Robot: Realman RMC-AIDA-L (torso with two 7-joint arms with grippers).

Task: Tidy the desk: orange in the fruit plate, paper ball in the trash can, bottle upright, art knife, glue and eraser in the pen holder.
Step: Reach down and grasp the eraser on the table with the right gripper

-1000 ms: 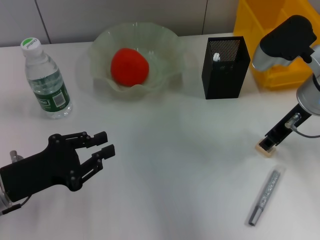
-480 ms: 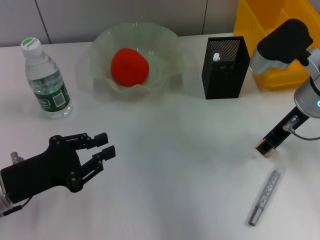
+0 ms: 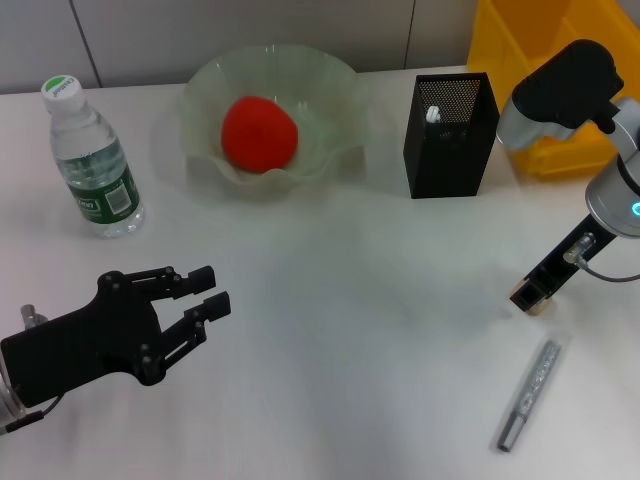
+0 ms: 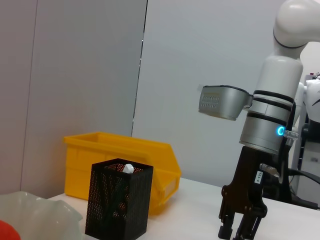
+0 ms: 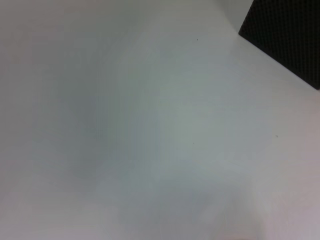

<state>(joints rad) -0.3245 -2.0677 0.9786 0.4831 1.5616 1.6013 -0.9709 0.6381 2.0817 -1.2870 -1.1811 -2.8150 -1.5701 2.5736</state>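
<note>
beige eraser block (image 3: 532, 303), still on the desk

bottle (image 3: 92, 155) far left, orange (image 3: 259, 132) in fruit plate (image 3: 330, 90), pen holder (image 3: 450, 135) right of it, trash can (image 3: 505, 50) behind

Lab/office setup, white desk (image 3: 350, 330), grey panel wall (image 4: 75, 65), yellow bin (image 4: 125, 155)

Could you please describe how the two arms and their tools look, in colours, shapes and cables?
The left tool is all black: a flat boxy palm with thin linkage fingers. The right arm is a white and silver cylinder with black rings, a small glowing blue light, and a grey perforated housing beside it. Its tool is black and narrow, with a thin cable along it.
</note>
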